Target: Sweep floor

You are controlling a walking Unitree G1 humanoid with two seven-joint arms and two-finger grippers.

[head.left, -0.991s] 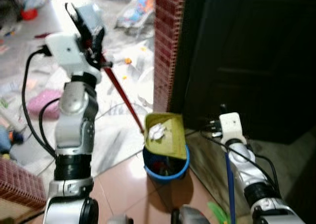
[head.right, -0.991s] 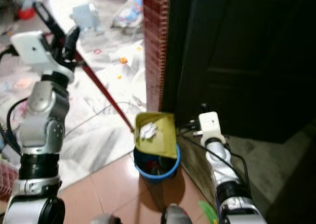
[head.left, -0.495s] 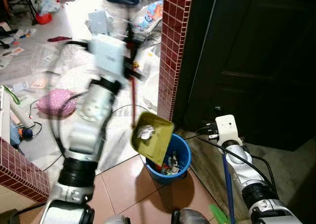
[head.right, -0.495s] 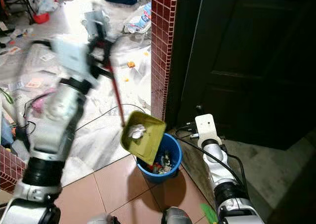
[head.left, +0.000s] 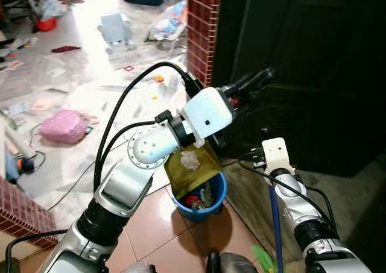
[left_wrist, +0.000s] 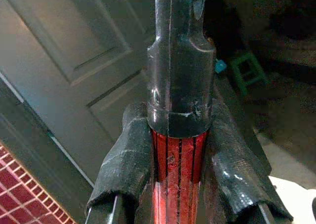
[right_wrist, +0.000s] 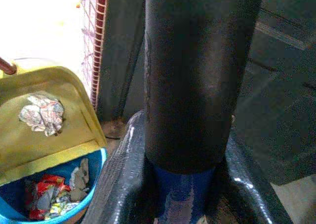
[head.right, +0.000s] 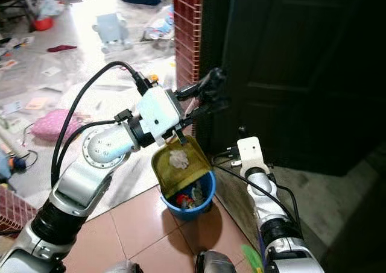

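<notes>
A: Holding dustpan handle [left_wrist: 175,159] in left hand [left_wrist: 175,184], fingers [left_wrist: 123,169] clamped on red shaft. Yellow dustpan [head.right: 180,164] tilted over blue bin [head.right: 187,203], crumpled paper wad [head.right: 177,158] on pan

B: Right hand [right_wrist: 182,194] closed round blue broom pole [head.left: 274,225], low beside dark door [head.right: 289,68]. Bin on tiled floor [head.right: 132,231], holding scraps

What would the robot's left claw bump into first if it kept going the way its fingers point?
Most likely the dark door. The left gripper, shut on the dustpan's red handle, points toward it, and the left wrist view shows door panels straight ahead. How far off they are is hard to judge.
</notes>
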